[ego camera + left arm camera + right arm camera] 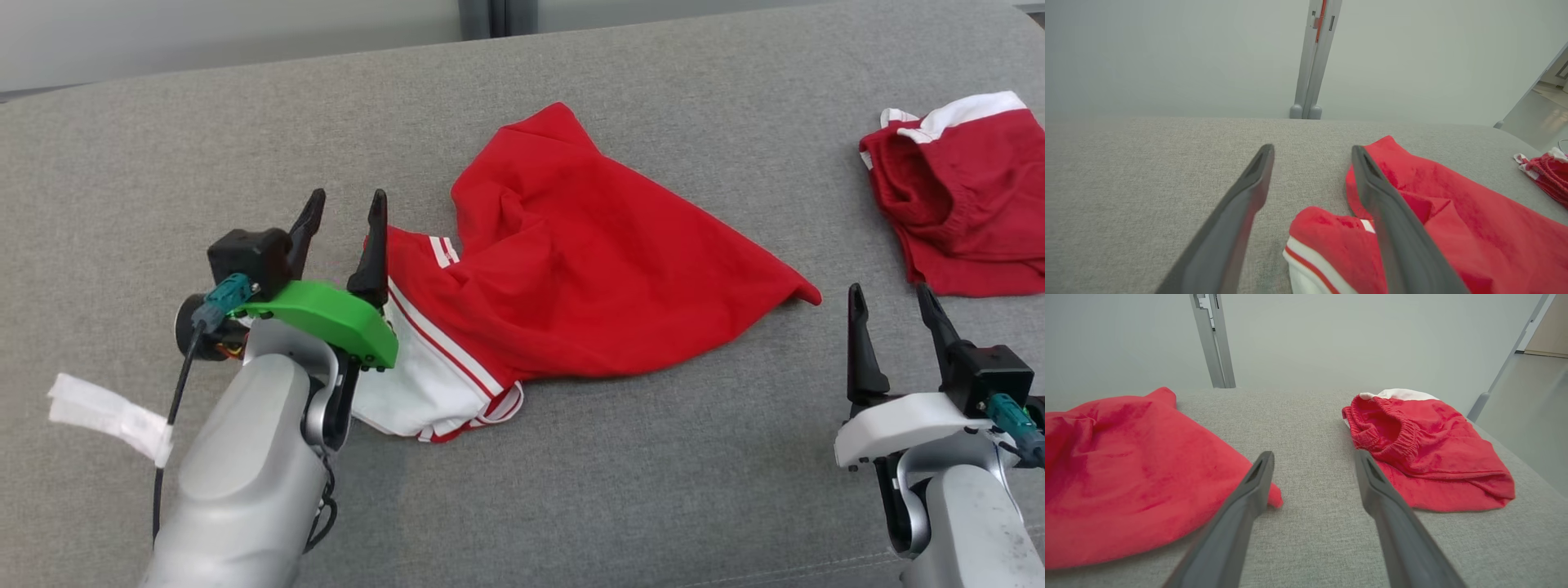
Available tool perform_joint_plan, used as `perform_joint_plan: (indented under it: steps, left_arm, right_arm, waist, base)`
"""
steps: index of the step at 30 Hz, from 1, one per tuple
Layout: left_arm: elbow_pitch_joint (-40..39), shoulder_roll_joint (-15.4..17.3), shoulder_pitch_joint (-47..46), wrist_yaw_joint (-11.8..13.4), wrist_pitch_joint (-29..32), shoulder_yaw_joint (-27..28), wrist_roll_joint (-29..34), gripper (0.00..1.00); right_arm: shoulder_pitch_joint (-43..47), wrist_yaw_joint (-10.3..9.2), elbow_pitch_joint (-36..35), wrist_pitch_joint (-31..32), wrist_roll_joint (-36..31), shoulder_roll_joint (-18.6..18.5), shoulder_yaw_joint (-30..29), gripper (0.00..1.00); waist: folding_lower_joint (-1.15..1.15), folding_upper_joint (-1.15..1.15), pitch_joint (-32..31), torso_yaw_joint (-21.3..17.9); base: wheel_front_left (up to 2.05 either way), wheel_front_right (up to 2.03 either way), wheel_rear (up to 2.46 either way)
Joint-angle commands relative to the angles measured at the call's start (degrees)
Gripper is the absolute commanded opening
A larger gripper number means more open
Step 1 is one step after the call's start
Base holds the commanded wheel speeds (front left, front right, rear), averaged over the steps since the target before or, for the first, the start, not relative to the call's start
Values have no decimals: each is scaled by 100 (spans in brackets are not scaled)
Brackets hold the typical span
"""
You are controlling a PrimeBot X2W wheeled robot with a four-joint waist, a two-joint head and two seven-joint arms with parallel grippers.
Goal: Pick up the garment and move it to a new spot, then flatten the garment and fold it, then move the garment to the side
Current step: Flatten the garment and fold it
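Left gripper (pixel 347 204), closest to the lens on its pale forearm, hangs w/ jaws spread and nothing btwn them, one finger over the white-striped end of the cloth; can't tell if it touches. Grey woven upholstered surface (pixel 245 122) carries everything. Crumpled red jersey garment with white striped trim (pixel 588 278) lies mid-surface, bunched and twisted, w/ a pointed corner sticking out to the right. Second red garment with elastic waistband (pixel 963 212) sits well apart at far right; prob. leave it alone. Right gripper (pixel 890 294) is likewise released and empty, near the pointed corner but not touching. Flattening looks next: pinch striped hem w/ left, pointed corner w/ right, go in low so only one layer is caught, then draw apart evenly w/o tucking folds under.
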Motion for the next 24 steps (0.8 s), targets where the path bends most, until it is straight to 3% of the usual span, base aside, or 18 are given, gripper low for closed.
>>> perform_joint_plan:
  steps: [1, 13, 17, 24]
  left_arm:
    - [-150, 65, 292, 40, -11, 101, 112, 100]
    - [-1597, -70, 1878, 74, -9, 921, 665, 100]
    - [-1897, -187, 2166, 50, -10, 1021, 758, 100]
    - [-2294, -299, 2437, 43, -10, 1039, 884, 100]
  right_arm:
    - [102, -11, -33, -45, 5, 25, -59, 100]
    - [301, -11, 54, -82, -39, 69, -157, 100]
    - [77, -11, 411, -83, -263, 48, -152, 100]
    - [-409, -11, 1496, 154, -830, -421, -100, 100]
  waist:
    - [0, 0, -31, 49]
    - [0, 0, -344, 404]
    - [0, 0, -322, 535]
    - [0, 0, -220, 811]
  base:
    - [0, 0, 0]
    - [0, 0, 0]
    - [0, 0, 0]
    - [0, 0, 0]
